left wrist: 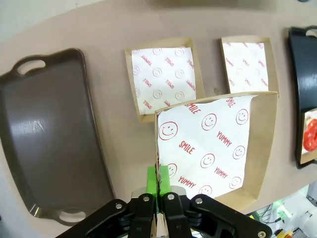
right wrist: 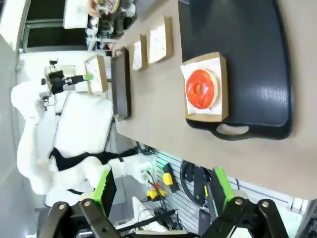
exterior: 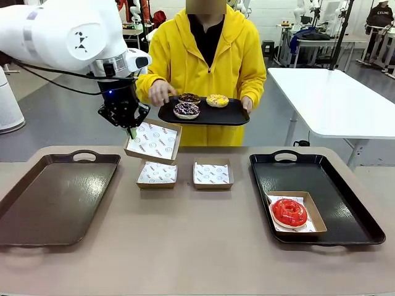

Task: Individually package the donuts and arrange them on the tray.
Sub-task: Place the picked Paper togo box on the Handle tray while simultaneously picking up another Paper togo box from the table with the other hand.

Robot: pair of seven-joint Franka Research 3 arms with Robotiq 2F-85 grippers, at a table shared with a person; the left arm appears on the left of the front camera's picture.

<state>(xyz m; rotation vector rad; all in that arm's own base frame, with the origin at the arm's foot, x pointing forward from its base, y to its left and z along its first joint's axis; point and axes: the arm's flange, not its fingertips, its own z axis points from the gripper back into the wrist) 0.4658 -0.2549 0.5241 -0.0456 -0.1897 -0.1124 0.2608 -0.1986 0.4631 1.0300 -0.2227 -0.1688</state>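
My left gripper (exterior: 131,128) is shut on the rim of a shallow cardboard box (exterior: 153,142) lined with printed paper, holding it tilted above the table. From the left wrist, its gripper (left wrist: 158,184) pinches the left wall of that box (left wrist: 214,144). A glossy red donut (exterior: 289,213) lies in a box on the black tray (exterior: 333,185) at the right. The person holds a second black tray (exterior: 229,116) carrying a dark chocolate donut (exterior: 189,98), a yellow donut (exterior: 217,100) and a sprinkled chocolate donut (exterior: 186,110). My right gripper (right wrist: 162,186) is open, off the table, looking at the red donut (right wrist: 200,89).
Two empty lined boxes (exterior: 157,174) (exterior: 212,174) sit at the table's middle, just below the held one. A brown tray (exterior: 55,194) lies bare at the left. A white table (exterior: 333,98) stands behind at the right.
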